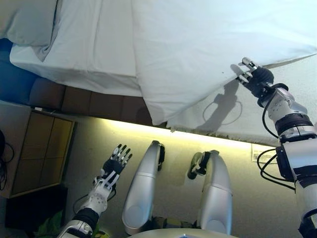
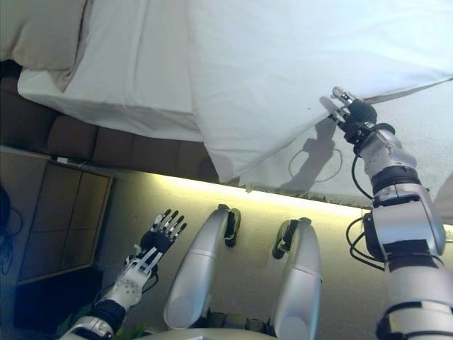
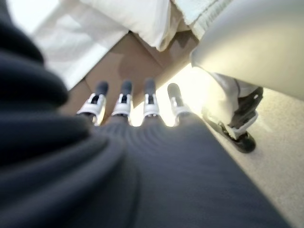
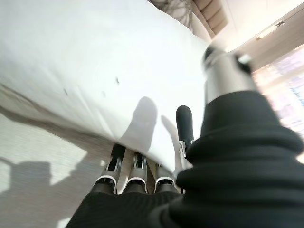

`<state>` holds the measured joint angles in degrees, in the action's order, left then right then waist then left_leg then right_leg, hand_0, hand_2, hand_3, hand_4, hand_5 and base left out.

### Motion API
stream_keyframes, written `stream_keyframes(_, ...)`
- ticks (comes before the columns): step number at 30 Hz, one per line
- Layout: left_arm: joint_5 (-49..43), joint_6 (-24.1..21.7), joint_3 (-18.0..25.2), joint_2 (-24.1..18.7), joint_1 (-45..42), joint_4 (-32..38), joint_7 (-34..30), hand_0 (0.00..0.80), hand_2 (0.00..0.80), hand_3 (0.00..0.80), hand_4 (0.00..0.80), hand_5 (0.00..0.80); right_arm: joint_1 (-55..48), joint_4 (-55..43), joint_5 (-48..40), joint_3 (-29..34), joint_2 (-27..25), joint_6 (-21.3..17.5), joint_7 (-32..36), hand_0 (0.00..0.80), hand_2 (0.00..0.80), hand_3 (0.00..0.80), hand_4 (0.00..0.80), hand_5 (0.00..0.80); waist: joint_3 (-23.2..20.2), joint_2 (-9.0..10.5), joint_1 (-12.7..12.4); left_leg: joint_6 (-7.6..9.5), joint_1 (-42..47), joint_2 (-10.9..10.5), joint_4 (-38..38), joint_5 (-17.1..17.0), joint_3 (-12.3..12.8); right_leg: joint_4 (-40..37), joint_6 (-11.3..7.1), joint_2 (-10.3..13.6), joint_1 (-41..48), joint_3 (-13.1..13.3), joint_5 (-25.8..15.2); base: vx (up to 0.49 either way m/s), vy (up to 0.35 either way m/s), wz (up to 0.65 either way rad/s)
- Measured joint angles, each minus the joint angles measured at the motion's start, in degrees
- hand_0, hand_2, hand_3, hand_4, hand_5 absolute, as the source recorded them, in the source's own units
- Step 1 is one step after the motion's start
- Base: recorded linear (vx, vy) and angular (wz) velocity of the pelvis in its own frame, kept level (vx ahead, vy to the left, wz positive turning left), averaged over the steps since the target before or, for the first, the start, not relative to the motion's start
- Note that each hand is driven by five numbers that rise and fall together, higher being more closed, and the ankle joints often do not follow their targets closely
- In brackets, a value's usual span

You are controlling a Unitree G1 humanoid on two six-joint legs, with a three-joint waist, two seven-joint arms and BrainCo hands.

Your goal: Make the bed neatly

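A white duvet (image 1: 208,44) lies over the bed, its lower corner hanging over the near side. Its edge runs diagonally across a cream textured cover (image 1: 297,84). My right hand (image 1: 255,77) is at that edge on the right. In the right wrist view its fingers (image 4: 137,164) reach under the duvet (image 4: 95,61) and the thumb (image 4: 184,118) lies on top, starting to close on the edge. A white sheet (image 1: 94,44) and a pillow (image 1: 29,20) lie at the left. My left hand (image 1: 115,163) hangs low beside the bed, open and empty, fingers (image 3: 123,102) straight.
The bed's brown padded base (image 1: 74,99) runs below the sheet, with a lit strip along the floor under it. A wooden cabinet (image 1: 42,148) stands at the left, close to my left hand. A blue surface (image 1: 12,74) shows at the far left.
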<state>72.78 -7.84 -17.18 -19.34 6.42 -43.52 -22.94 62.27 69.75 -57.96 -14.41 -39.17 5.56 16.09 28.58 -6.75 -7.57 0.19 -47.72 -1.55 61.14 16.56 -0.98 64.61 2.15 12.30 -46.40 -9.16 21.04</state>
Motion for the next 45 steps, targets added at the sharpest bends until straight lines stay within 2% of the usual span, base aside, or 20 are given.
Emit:
stream_keyframes(4,-0.09,-0.17,-0.17,-0.01,-0.1,0.75,-0.06,0.0,0.0,0.0,0.0,0.0,-0.01,-0.04,0.0,-0.02,-0.04,-0.24,-0.32,0.8,0.8,0.8,0.8,0.8,0.0,0.01,0.18,0.36,3.45,0.32,-3.25,-0.25,0.64,-3.38,-0.22,-0.36,3.23,-0.04,-1.12,-0.002,-0.008,-0.06)
stream_keyframes(12,-1.35,-0.79,-1.36,-1.09,3.13,4.39,0.11,0.0,0.0,0.0,0.0,0.0,-0.06,-0.57,0.11,-0.64,-0.1,-0.47,1.28,0.8,0.8,0.8,0.8,0.8,-0.13,0.3,0.17,0.45,10.39,0.42,-9.28,-0.77,1.03,-10.5,-1.89,-1.09,10.51,-0.48,-2.66,0.002,-0.005,-0.02)
stream_keyframes(22,-2.56,-1.03,-1.39,-4.44,6.34,7.7,0.87,0.0,0.0,0.0,0.0,0.0,-0.06,-1.96,0.49,-1.05,-0.26,-0.81,1.59,0.8,0.8,0.8,0.8,0.8,-0.27,0.77,-0.54,0.88,12.35,0.14,-9.78,-0.53,0.91,-11.01,-1.7,-0.86,12.65,-0.73,-2.5,0.002,-0.003,0.01)
stream_keyframes(25,-2.54,-1.0,-1.49,-4.91,6.9,11.63,0.6,0.0,0.0,0.0,0.0,0.0,-0.25,-2.3,0.46,-1.25,0.02,-0.83,1.19,0.8,0.8,0.8,0.8,0.8,-0.31,1.17,-0.92,1.04,12.69,0.12,-10.13,-0.81,0.92,-11.21,-1.65,-0.86,12.85,-0.67,-2.49,0.0,0.0,0.0)
stream_keyframes(29,-1.66,1.03,-3.25,-5.0,9.78,16.27,0.57,0.0,0.0,0.0,0.0,0.0,-1.12,-2.51,0.46,-2.04,1.97,-0.81,0.8,0.8,0.8,0.8,0.8,0.8,-0.82,3.19,-1.14,0.82,13.71,0.15,-11.9,-1.62,0.86,-12.74,-1.6,-1.02,13.68,-0.77,-3.01,0.001,-0.008,0.0)
stream_keyframes(33,1.21,7.2,-6.59,-1.01,14.74,14.77,4.37,0.0,0.0,0.0,0.0,0.0,-1.14,-2.63,0.45,-2.15,5.2,-0.8,0.55,0.8,0.8,0.8,0.8,0.8,-1.48,4.82,-0.88,0.74,15.57,0.22,-14.18,-2.1,1.03,-15.28,-2.23,-1.37,15.57,-0.83,-4.08,0.008,-0.04,-0.03)
stream_keyframes(36,2.74,11.14,-8.77,3.13,18.07,9.58,9.14,0.0,0.0,0.0,0.0,0.0,-1.07,-3.27,0.41,-2.27,6.39,-0.78,0.11,0.8,0.8,0.8,0.8,0.8,-1.74,5.56,-0.2,0.61,16.12,0.7,-14.41,-2.18,1.04,-16.78,-2.69,-2.09,16.62,-0.9,-4.71,0.006,-0.083,-0.04)
stream_keyframes(39,4.67,13.78,-9.59,6.68,20.22,4.32,14.17,0.0,0.0,0.0,0.0,0.0,-0.99,-4.27,0.21,-2.92,8.94,-0.72,-0.39,0.8,0.8,0.8,0.8,0.8,-1.87,7.17,0.78,0.72,16.05,1.01,-14.51,-2.09,1.12,-17.52,-2.79,-2.45,16.74,-0.93,-4.99,-0.028,-0.118,-0.05)
stream_keyframes(41,5.68,14.82,-11.08,8.03,21.19,2.76,16.54,0.0,0.0,0.0,0.0,0.0,-0.98,-4.43,-0.18,-4.22,9.91,-0.68,-0.59,0.8,0.8,0.8,0.8,0.8,-1.9,7.68,1.52,0.7,16.04,1.44,-14.49,-1.96,1.19,-18.17,-2.8,-3.05,16.91,-0.84,-5.39,-0.017,-0.132,-0.09)
stream_keyframes(45,10.08,16.45,-11.0,10.29,22.45,0.48,20.98,0.0,0.0,0.0,0.0,0.0,-1.03,-5.2,-1.34,-5.1,12.88,-0.66,-1.62,0.8,0.8,0.8,0.8,0.8,-2.07,9.11,2.79,0.46,16.11,2.46,-14.74,-1.79,1.19,-19.55,-2.52,-4.15,17.09,-0.77,-6.2,0.019,-0.148,-0.12)
